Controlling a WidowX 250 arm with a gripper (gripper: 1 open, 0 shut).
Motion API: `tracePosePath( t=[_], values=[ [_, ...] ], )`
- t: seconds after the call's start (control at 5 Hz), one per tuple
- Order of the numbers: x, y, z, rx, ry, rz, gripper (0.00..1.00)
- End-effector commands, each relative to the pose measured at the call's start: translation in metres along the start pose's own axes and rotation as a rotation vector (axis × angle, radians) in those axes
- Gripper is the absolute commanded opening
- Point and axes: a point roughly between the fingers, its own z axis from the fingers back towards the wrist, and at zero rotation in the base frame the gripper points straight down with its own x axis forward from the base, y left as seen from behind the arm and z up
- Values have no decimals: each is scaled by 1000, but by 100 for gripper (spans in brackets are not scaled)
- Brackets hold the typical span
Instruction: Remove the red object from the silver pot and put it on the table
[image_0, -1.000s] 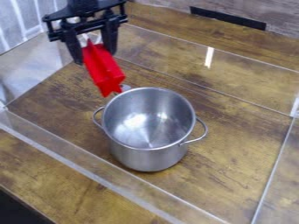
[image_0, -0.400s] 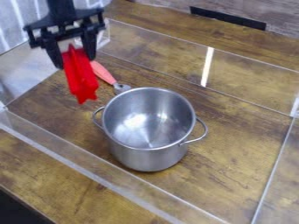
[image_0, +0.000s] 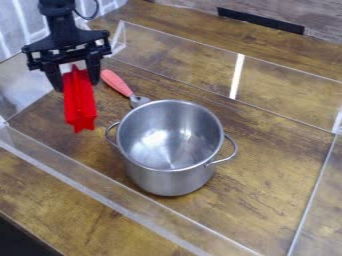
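Item: gripper (image_0: 71, 68), pointing down, fingers closed tight on the top end of the red object (image_0: 80, 101). You have it hanging upright below the fingers, clear of the silver pot (image_0: 171, 144), which stands empty just to the right. Bare table (image_0: 60, 150) lies below the fingers; an acrylic wall stands near on the left.

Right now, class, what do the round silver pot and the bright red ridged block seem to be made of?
Round silver pot: likely stainless steel, polished; its inside mirrors light. Bright red ridged block: probably plastic, matte; uniform saturated colour, no glare.
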Motion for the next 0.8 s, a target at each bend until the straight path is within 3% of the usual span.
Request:
tracePosePath(
  t=[0.0,0.4,0.6],
  values=[
    [11,10,8,5,-41,-29,0],
    [5,-17,-19,4,-42,-131,0],
    [13,-23,-19,5,-46,-121,0]
  ],
)
